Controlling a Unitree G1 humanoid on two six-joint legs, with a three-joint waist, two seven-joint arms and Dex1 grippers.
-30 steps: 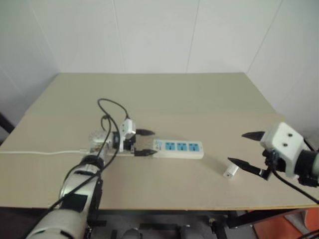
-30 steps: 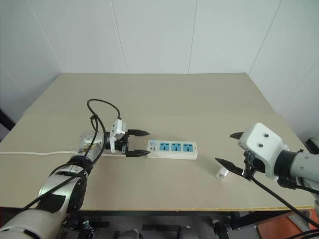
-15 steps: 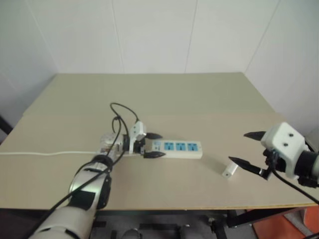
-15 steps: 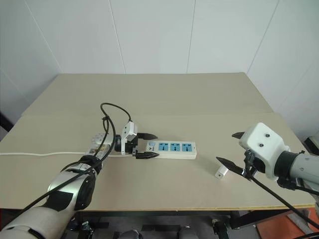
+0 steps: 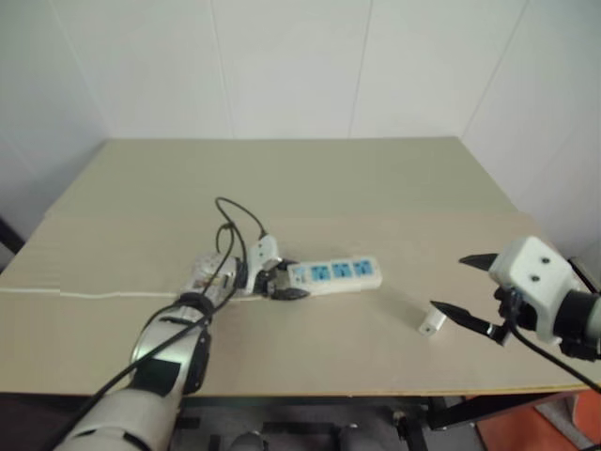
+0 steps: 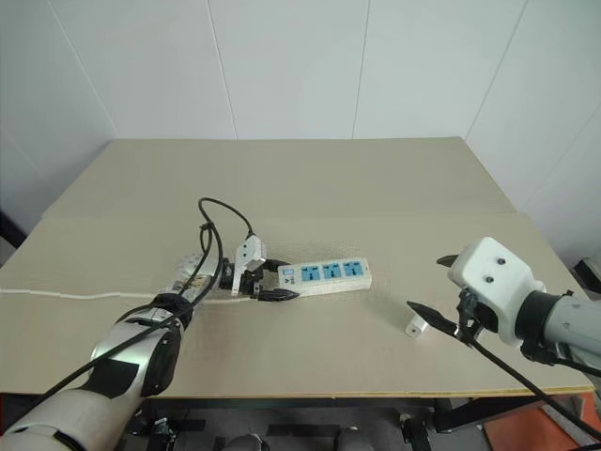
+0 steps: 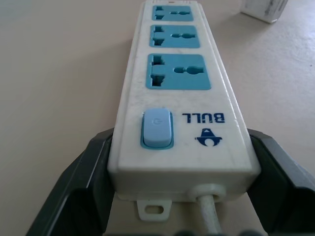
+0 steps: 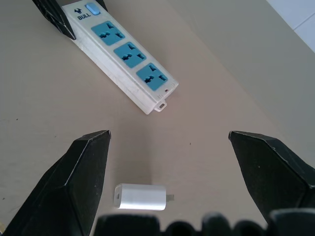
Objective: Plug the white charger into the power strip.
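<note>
The power strip (image 5: 335, 272) is a long white bar with three blue sockets, lying mid-table and slightly skewed. My left gripper (image 5: 282, 283) is closing on its switch end; in the left wrist view both black fingers (image 7: 83, 191) press the sides of the power strip (image 7: 179, 98) by the blue switch. The white charger (image 5: 432, 323) lies on its side to the right, apart from the strip. My right gripper (image 5: 457, 286) hovers open just beyond it, and in the right wrist view the charger (image 8: 140, 196) rests on the table between and below its spread fingers (image 8: 88, 167).
The strip's white cord (image 5: 94, 294) trails left across the tan table (image 5: 310, 188) to its left edge. The table's front edge runs close below the charger, and white walls stand behind and to the right.
My left gripper moved right to the strip's switch end and began closing on it. The strip has turned slightly, its far end now further back. The right gripper stayed put.
</note>
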